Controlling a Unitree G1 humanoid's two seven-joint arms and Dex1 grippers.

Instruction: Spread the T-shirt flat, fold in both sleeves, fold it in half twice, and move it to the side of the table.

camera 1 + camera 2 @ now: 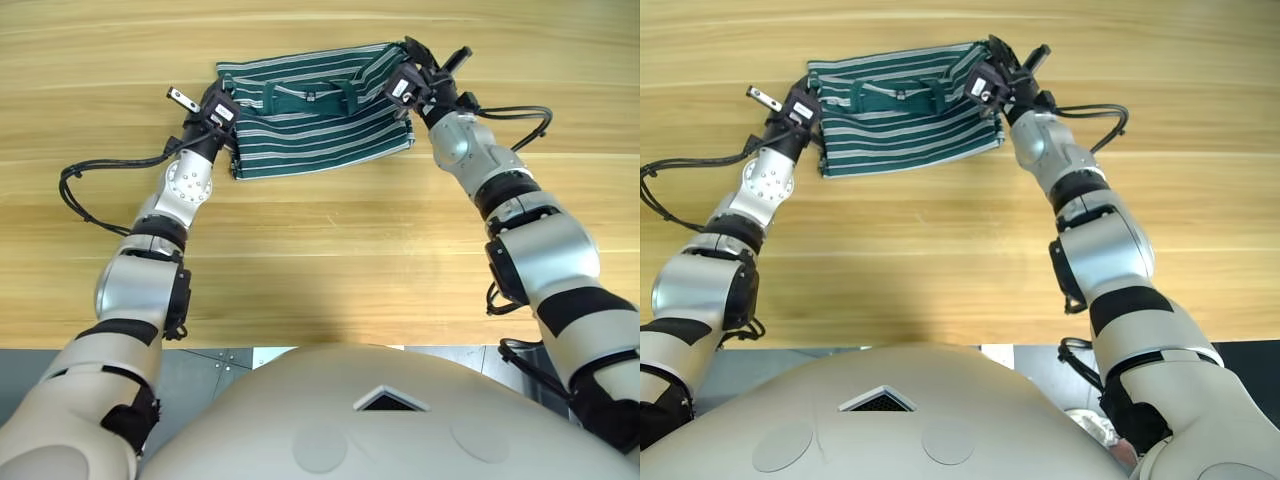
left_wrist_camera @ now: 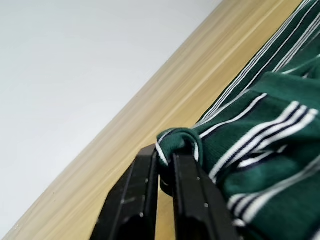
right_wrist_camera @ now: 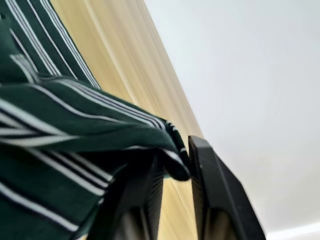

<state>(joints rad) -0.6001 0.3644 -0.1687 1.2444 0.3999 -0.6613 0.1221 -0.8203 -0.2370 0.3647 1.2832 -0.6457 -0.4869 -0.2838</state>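
**Striped T-shirt pinched at both ends, mid-fold**

The green striped T-shirt (image 1: 315, 120) is seen at upper centre of the frame on the wooden table (image 1: 320, 260), gathered into a wide, layered band; no sleeves are seen sticking out. The left gripper (image 2: 165, 159) is clamped narrow on a bunched edge at the band's left end. The right gripper (image 3: 176, 160) is closed on a raised fold at the upper right corner. Sleeve folds are judged done, and a half-fold is judged under way or just laid. Left to do, by this reading: the remaining half-fold, then the move to the table's side.
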